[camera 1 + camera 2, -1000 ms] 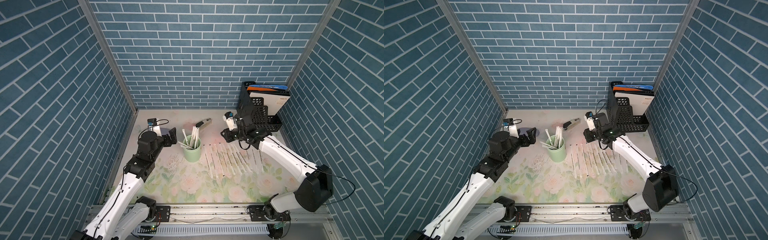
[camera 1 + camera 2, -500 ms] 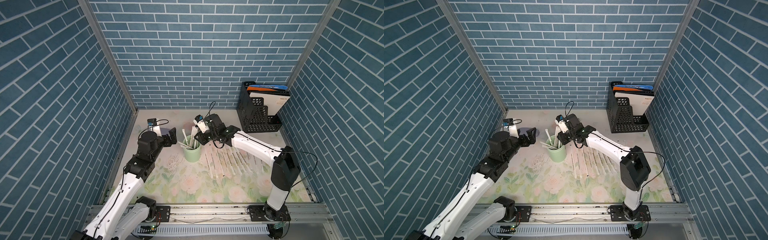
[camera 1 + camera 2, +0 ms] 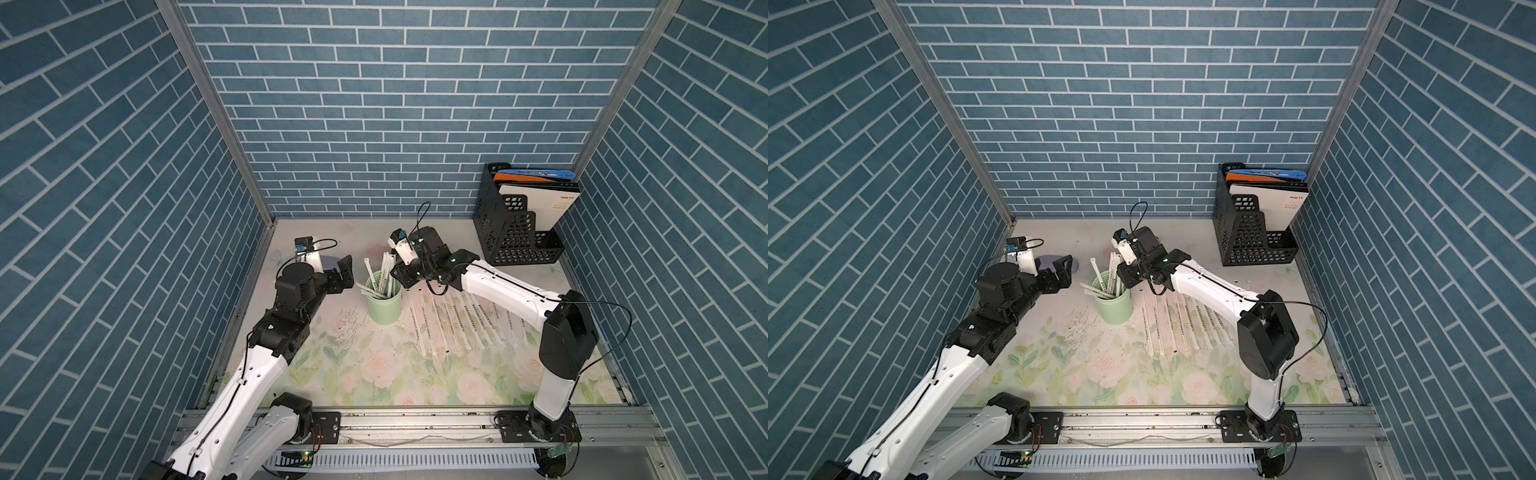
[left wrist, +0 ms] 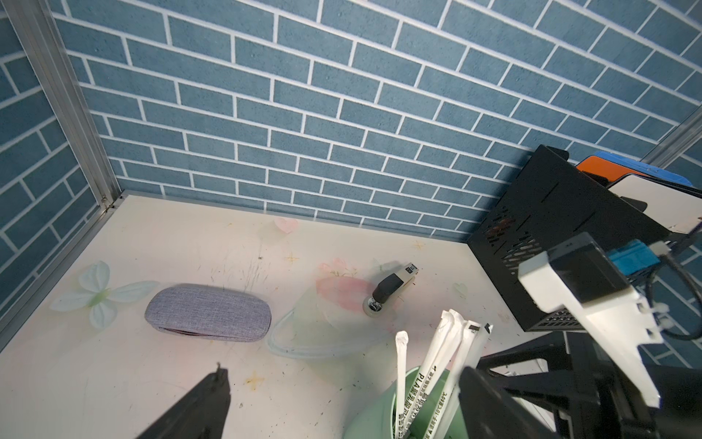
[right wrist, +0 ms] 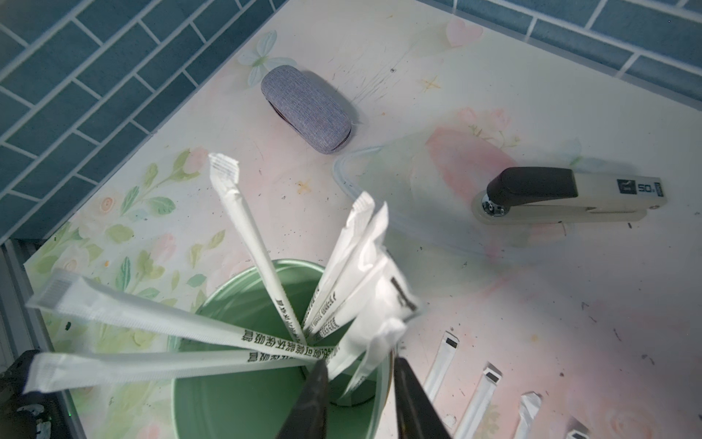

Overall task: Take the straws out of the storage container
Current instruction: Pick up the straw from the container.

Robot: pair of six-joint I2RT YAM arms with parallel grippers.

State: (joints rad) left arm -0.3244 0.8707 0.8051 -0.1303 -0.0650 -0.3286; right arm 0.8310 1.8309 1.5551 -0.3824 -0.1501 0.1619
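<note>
Roughly a dozen straws [image 5: 440, 365] already lie in a row on the desk [image 3: 374, 374], beside the storage container [image 3: 384, 309]. About seven remain inside. Right claw [image 5: 361, 365] part-open, straddling one at the rim, apparently unclamped. Left claw [image 3: 341, 276] wide open, empty, beside the container.

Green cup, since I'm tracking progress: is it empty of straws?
No, several paper-wrapped straws stand inside the green cup in the right wrist view.

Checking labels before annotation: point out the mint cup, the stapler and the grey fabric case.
mint cup [image 3: 384, 316], in a top view, on its outer side wall.
stapler [image 5: 592, 198], right wrist view, on its white body.
grey fabric case [image 4: 207, 311], left wrist view, on the middle of its lid.
</note>
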